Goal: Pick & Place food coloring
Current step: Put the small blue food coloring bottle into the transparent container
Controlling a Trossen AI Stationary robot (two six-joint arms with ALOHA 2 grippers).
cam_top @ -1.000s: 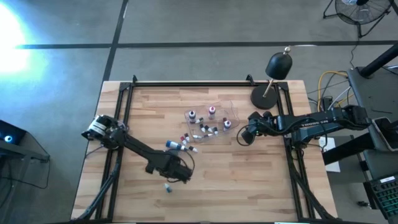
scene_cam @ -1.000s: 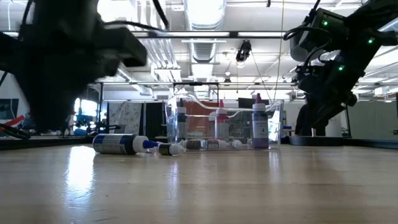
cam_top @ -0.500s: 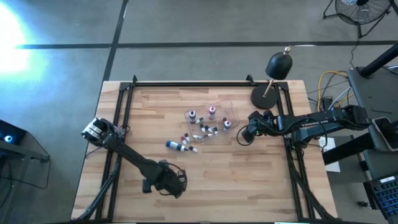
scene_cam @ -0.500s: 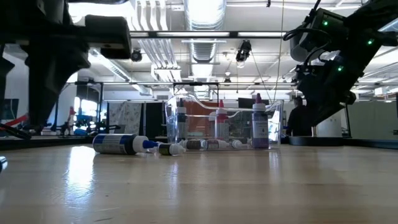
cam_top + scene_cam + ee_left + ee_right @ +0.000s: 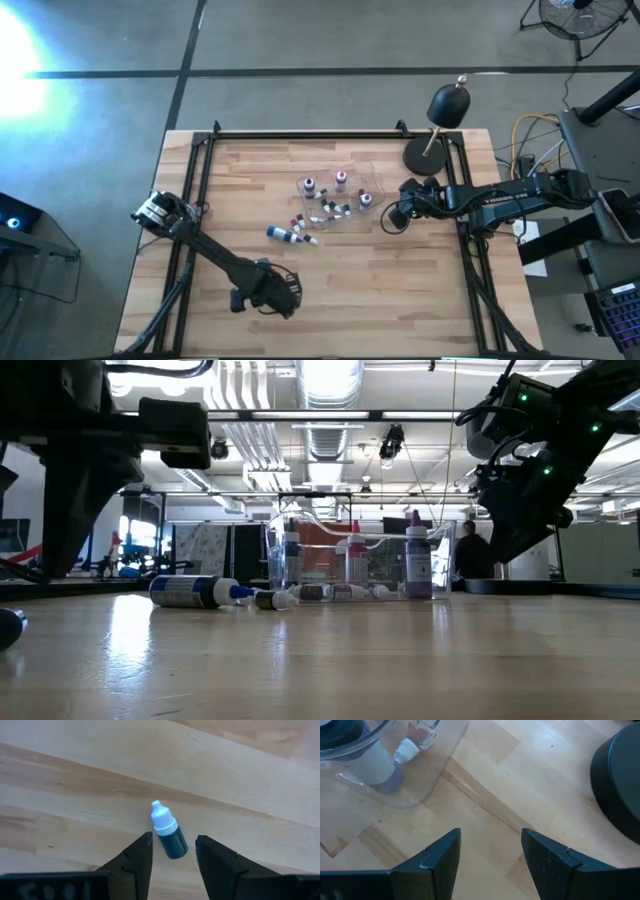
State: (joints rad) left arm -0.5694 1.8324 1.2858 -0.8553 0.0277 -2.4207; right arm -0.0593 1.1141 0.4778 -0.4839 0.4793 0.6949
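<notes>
The wooden bench [image 5: 400,300] fills the middle of the high view, with a black lamp [image 5: 440,120] on a round base at its upper right. The right arm waits at the right of centre, its right claw [image 5: 392,218] released and empty beside the clear tray [image 5: 372,178], over bare wood. The left arm runs from the left edge down to the lower left of centre, where the left claw [image 5: 172,851] hangs part open over a single small bottle [image 5: 169,835], gripping nothing. Most of the food coloring bottles [image 5: 330,205] stand or lie in and around the tray at the centre; a larger blue-capped one [image 5: 283,233] lies on its side just left of the tray. The lone bottle lies flat between the fingers, well apart from the rest, with a dark body and a white cap pointing away from the claw. It is likely very light, smooth and round, so it could roll or squirt out sideways. The best hold seems to be across the dark body, below the cap, with the fingers closing squarely on its sides.
</notes>
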